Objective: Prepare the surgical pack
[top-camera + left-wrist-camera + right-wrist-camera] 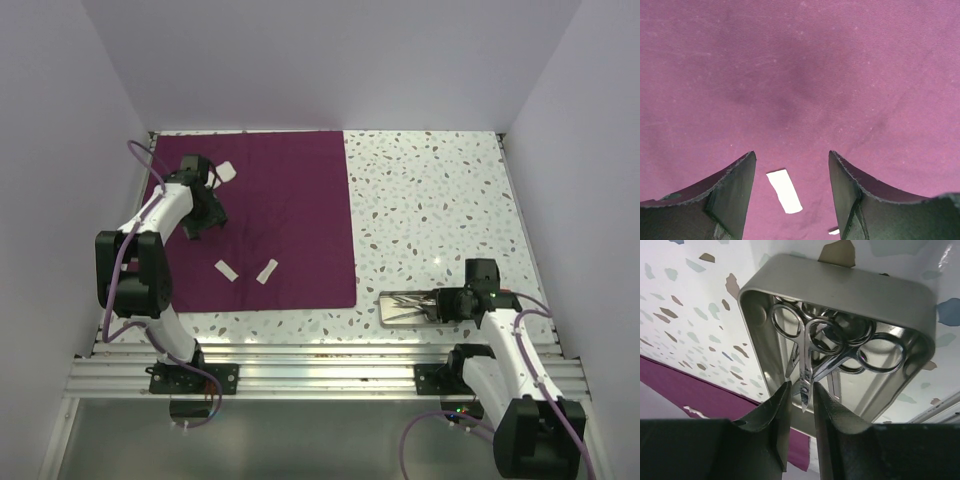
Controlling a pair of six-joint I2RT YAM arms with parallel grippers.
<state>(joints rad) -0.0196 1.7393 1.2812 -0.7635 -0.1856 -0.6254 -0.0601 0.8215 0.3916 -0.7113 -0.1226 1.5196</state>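
Purple cloth (290, 230) under the left gripper (791, 154), fingers wide apart; right gripper (801, 390) narrowly parted around scissors (805, 355) in the steel tray (760, 305), near table (430, 200) edge, grip unclear.

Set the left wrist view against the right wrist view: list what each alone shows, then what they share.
Left wrist only: a clearly seen white gauze pad lying flat on the plum-purple cloth. Right wrist only: the steel tray holding scissor-like instruments, on the speckled table. Both: that cloth, filling the left wrist view, a strip at lower left in the right; a pale scrap there may be another pad.
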